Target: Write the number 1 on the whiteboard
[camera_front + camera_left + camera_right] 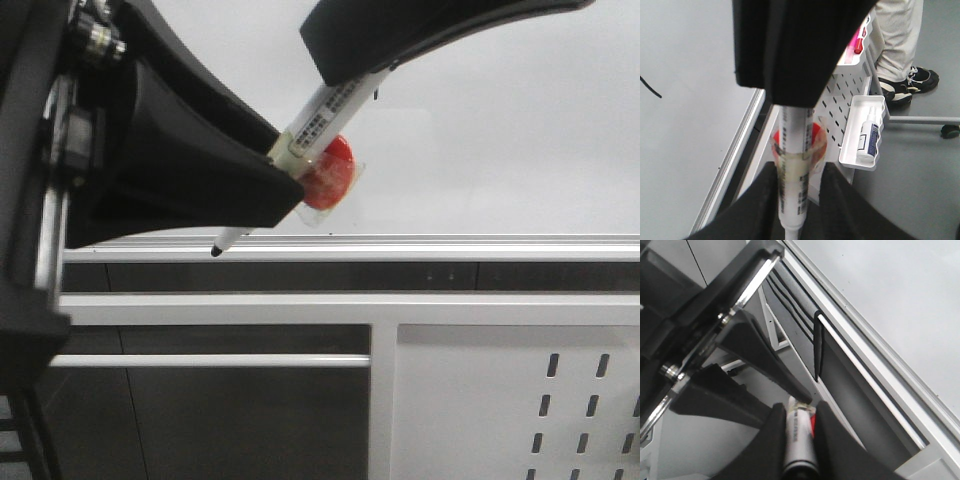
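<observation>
In the front view a white marker (322, 118) with a black tip slants down to the left, its tip hanging just in front of the silver rail (400, 247) along the lower edge of the whiteboard (480, 150), apparently not touching the board surface. The left pincer (285, 170) is closing around the marker's lower barrel, where a band of clear tape holds a red disc (330, 172) against it; the left wrist view shows both black fingers (837, 205) still open around the barrel. The right pincer (345, 75) grips the marker's upper end, and the right wrist view shows its fingers (775, 440) closed on the barrel. A thin black stroke, the number 1 (650, 86), shows on the board at the edge of the left wrist view. Below the board sits a white slotted panel (520, 400), bearing a white tray (865, 132) with a spray bottle (867, 137).
</observation>
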{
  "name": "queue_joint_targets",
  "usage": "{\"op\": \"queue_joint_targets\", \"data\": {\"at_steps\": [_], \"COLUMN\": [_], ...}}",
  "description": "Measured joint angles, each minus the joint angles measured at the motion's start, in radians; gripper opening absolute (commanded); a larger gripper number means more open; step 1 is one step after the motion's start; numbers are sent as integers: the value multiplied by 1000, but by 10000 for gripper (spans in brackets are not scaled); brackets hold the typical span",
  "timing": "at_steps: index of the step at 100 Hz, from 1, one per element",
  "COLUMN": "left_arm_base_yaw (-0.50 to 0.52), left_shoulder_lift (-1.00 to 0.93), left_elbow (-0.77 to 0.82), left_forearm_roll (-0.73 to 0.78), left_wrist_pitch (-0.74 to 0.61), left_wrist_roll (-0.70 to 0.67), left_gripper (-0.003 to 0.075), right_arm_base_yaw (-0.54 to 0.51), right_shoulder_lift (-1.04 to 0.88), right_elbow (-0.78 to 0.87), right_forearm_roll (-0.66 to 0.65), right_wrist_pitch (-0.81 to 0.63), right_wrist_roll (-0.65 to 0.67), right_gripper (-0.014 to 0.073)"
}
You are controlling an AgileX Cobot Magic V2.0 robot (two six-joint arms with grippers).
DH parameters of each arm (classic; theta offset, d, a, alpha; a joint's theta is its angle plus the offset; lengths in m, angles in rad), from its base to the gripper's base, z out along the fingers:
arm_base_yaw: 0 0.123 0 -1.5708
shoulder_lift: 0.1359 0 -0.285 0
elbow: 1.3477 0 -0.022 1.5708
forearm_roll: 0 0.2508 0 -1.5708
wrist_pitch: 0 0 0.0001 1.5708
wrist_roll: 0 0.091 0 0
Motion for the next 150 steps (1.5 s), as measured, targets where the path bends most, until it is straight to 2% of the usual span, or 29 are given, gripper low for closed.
{"op": "queue_joint_targets", "data": {"at_steps": [36,78,83,88,103,110,150], "left_arm_base_yaw": [13,13,13,13,13,15,15], "left_shoulder_lift": [0,1,1,1,3,3,3], "left_elbow": [0,0,0,0,0,0,0], "left_forearm_roll": [-100,-111,-113,-113,-122,-130,-173], "left_wrist_pitch": [-14,-18,-20,-20,-34,-44,-49], "left_wrist_roll": [4,18,18,18,14,10,2], "left_gripper": [-17,-18,-18,-18,-18,-18,-18], "right_arm_base_yaw": [0,0,0,0,0,0,0], "right_shoulder_lift": [0,-2,-2,-2,-2,-4,-28], "right_elbow": [-2,-2,-2,-2,-6,-6,-6], "right_forearm_roll": [0,0,0,0,2,4,8], "right_wrist_pitch": [-8,-12,-12,-12,-20,-18,-66], "right_wrist_roll": [0,0,0,0,0,0,0], "right_gripper": [-78,-76,-50,10,298,359,371]}}
